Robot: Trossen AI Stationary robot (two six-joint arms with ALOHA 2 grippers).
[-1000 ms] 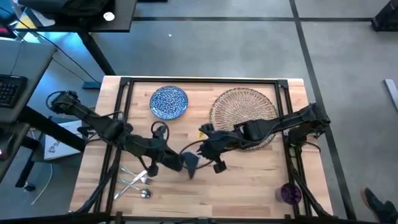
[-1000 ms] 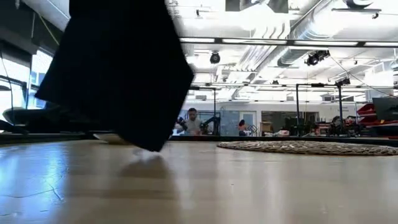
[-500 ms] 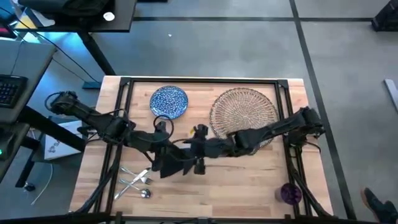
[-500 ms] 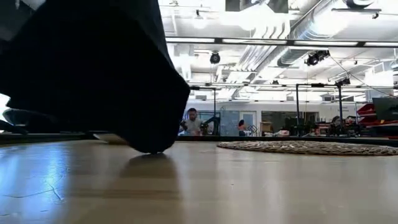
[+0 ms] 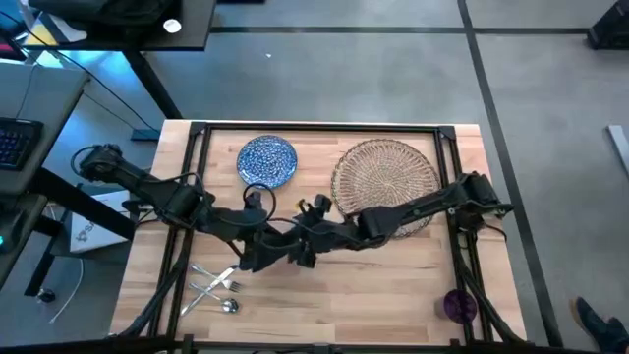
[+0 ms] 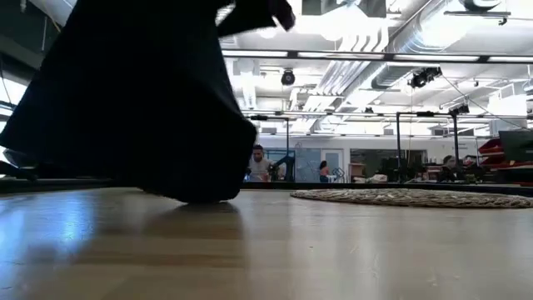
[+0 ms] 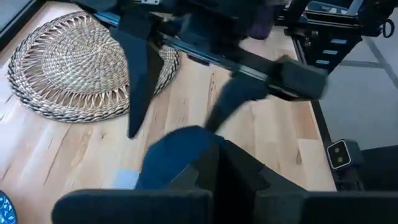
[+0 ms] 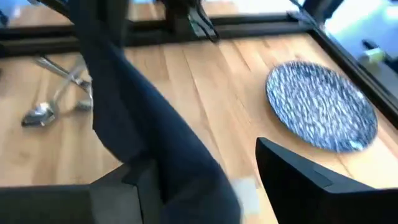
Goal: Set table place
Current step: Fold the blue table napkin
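Observation:
The dark navy napkin [image 5: 263, 258] hangs bunched over the table's middle left, and its lower end [image 6: 196, 193] reaches the wood. My left gripper [image 5: 257, 246] is shut on it. My right gripper [image 5: 300, 248] stands open right beside it. The cloth [image 8: 143, 124] runs down between the right gripper's fingers, close to one of them. The blue speckled plate [image 5: 267, 160] and the wicker placemat [image 5: 385, 177] lie flat at the far side. Cutlery [image 5: 216, 285] lies near the left front and the purple cup [image 5: 458, 306] at the right front. My left gripper pinches a bunched part of the napkin [image 7: 180, 152] between its two fingers [image 7: 208, 171], coming from the table's left. The cloth hangs below the hold with its lower end on the table. Whether my right gripper touches the cloth, I cannot tell.
The black rail frame [image 5: 193, 177] runs around the tabletop. Bare wood lies in front of the placemat [image 6: 333, 242]. A dark desk with a keyboard [image 5: 15, 143] stands off the table's left side. People sit far back in the room [image 6: 258, 162].
My right gripper has moved toward the table's left edge, up to the napkin held by my left gripper. The napkin, which hung just clear of the table, has come down and spread wider, and its lower end now lies on the wood.

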